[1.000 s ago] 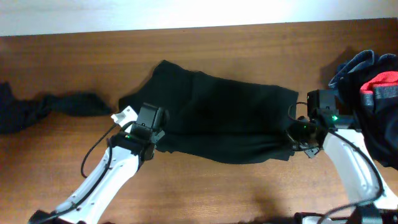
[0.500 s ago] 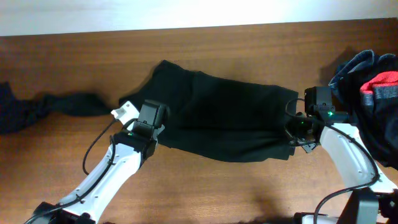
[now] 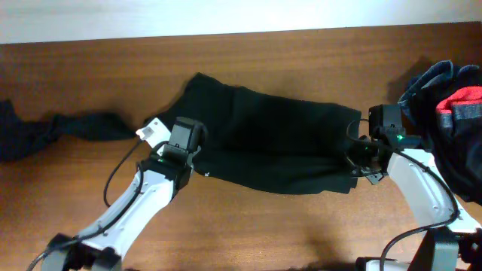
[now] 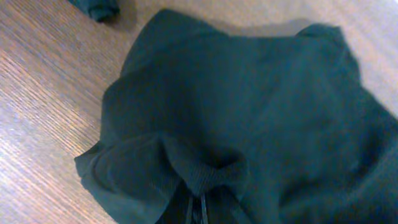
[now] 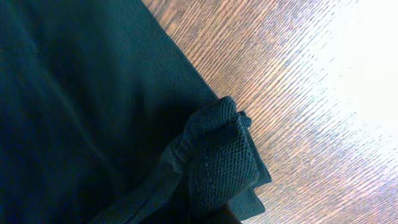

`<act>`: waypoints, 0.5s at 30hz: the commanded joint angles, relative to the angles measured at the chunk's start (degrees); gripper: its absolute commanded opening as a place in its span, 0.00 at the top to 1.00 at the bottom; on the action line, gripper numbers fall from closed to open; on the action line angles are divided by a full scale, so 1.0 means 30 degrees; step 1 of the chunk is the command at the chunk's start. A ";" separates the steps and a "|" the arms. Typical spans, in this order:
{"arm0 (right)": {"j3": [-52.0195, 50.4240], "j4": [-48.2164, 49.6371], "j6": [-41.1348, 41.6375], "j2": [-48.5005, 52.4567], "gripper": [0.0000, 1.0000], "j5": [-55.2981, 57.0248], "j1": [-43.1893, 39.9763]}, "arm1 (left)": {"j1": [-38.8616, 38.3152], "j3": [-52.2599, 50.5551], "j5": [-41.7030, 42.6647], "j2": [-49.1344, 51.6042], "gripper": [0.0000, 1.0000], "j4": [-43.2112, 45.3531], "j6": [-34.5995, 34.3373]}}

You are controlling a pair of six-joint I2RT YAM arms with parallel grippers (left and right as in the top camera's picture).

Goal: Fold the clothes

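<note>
My left claw [image 3: 196, 164] and right claw [image 3: 354, 167] each clenched the near edge of the black top [image 3: 271, 139], tips buried in cloth. Clothes pile [image 3: 452, 98] was cut off at right. Top lay mid wooden surface [image 3: 301, 60]; pale strip [image 3: 226, 15] beyond.

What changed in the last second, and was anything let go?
The left fingers and right fingers carried the near hem of the black top slightly toward the far side. Nothing let go: both stay pinched on it. The dark garment at left and pile at right did not move.

Top [image 3: 271, 147] plain black, table [image 3: 301, 53] brown wood-grain, pile [image 3: 461, 102] red and grey-blue.
</note>
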 commanded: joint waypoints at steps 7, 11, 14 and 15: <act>0.0197 0.0124 -0.0197 0.0073 0.96 0.1362 0.0095 | 0.0117 0.0299 -0.0663 0.1428 0.99 0.1173 0.0321; 0.0197 0.0423 -0.0197 0.0073 0.92 0.1362 0.0095 | 0.0117 0.0299 -0.0984 0.1428 0.99 0.1559 0.0321; 0.0197 0.0707 -0.0197 0.0073 0.43 0.1355 0.0095 | 0.0124 0.0299 -0.0998 0.1428 0.68 0.1676 0.0313; 0.0197 0.0736 -0.0197 0.0073 0.36 0.1355 0.0095 | 0.0117 0.0306 -0.1086 0.1428 0.52 0.1719 0.0321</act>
